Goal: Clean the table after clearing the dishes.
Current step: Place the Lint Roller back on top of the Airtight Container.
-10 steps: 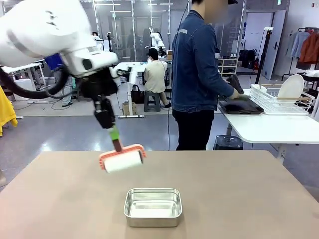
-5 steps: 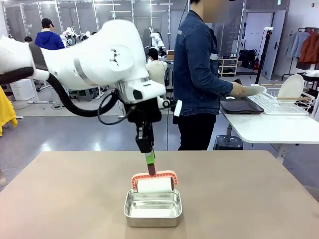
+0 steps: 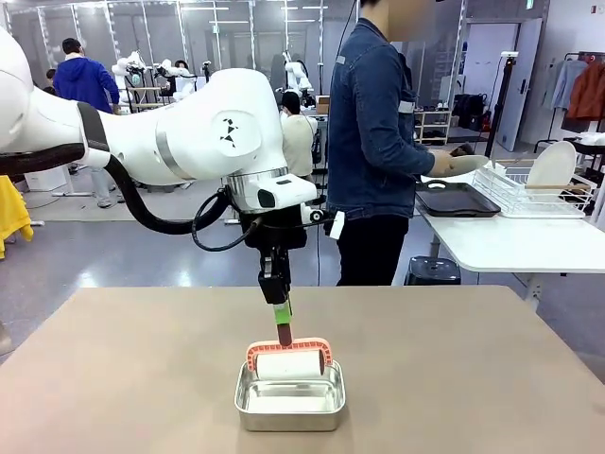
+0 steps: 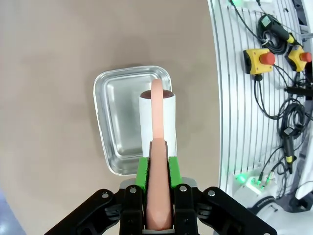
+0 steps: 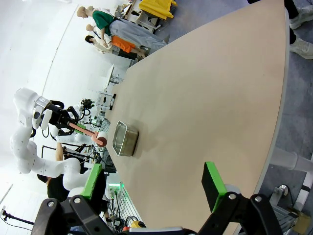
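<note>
Front view | left gripper (image 3: 282, 322) clamps roller (image 3: 289, 364) handle, lower centre, over steel pan (image 3: 289, 397) | right gripper (image 5: 156, 193) jaws apart, holding nothing

roller (image 4: 157, 116) handle end hidden between fingers, table (image 3: 473, 378) edges cropped

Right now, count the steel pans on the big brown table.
1: the steel pan sits near the table's front middle, under the roller that the left tool holds.

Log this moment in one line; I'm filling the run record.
left hand: shut on roller | roller: over steel pan | right hand: open | person: at side table
</note>
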You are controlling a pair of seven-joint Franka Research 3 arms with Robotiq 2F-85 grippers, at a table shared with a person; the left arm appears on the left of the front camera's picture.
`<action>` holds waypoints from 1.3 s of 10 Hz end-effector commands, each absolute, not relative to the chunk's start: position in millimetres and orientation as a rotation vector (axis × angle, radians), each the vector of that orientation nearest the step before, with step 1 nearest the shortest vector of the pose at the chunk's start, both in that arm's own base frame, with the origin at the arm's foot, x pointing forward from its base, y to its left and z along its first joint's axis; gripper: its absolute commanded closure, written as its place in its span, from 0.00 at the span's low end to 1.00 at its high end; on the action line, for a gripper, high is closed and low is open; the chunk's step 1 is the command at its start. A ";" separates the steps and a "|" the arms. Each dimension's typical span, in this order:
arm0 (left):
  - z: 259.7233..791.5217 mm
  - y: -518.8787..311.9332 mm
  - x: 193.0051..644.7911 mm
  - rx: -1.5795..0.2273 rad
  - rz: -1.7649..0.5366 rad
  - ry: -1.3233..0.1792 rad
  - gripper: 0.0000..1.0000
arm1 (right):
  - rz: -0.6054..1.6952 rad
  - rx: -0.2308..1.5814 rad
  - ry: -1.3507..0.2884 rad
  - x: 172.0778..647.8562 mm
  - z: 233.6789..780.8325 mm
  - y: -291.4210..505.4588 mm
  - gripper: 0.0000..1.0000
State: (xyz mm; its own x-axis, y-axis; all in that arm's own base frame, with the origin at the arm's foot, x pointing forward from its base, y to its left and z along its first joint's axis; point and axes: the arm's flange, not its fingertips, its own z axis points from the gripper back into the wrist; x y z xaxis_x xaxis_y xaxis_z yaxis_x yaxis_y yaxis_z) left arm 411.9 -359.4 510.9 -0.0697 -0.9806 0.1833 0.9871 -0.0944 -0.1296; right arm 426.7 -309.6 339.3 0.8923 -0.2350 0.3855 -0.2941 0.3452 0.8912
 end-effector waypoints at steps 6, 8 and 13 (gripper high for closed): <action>486.4 -375.2 417.8 -0.120 -1.580 0.060 0.80 | 0.050 1.237 -0.505 423.9 341.6 -307.7 0.00; 471.3 -386.2 431.5 -0.106 -1.579 0.070 0.80 | 0.050 1.237 -0.505 423.9 341.6 -307.7 0.00; 440.6 -401.5 474.0 -0.141 -1.569 0.121 0.80 | 0.050 1.237 -0.505 423.9 341.6 -307.7 0.00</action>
